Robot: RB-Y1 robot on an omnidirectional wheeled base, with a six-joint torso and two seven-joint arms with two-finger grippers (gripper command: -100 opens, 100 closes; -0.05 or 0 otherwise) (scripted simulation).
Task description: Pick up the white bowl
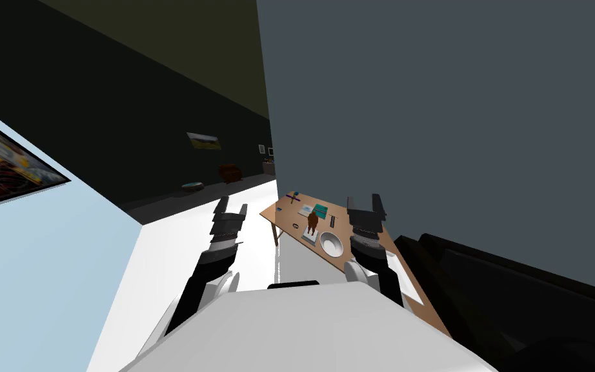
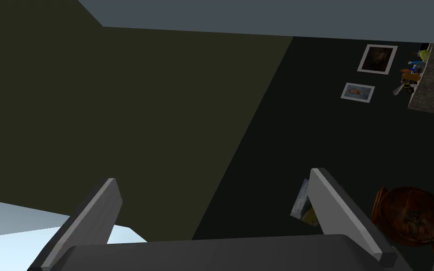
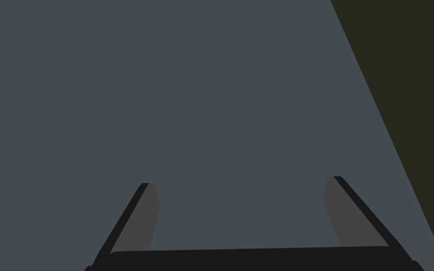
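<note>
The white bowl (image 1: 330, 244) sits upright on the brown surface (image 1: 281, 214), close to its near edge and just beside a small brown figure (image 1: 313, 223), with flat items lying further back. The right gripper (image 1: 364, 200) is raised near the bowl's right side and the left gripper (image 1: 233, 205) is out over the floor, well apart from it; both have their fingers spread wide and hold nothing. I judge this to be the reach stage: the right gripper faces a grey wall and must tip down towards the bowl to straddle its rim.
</note>
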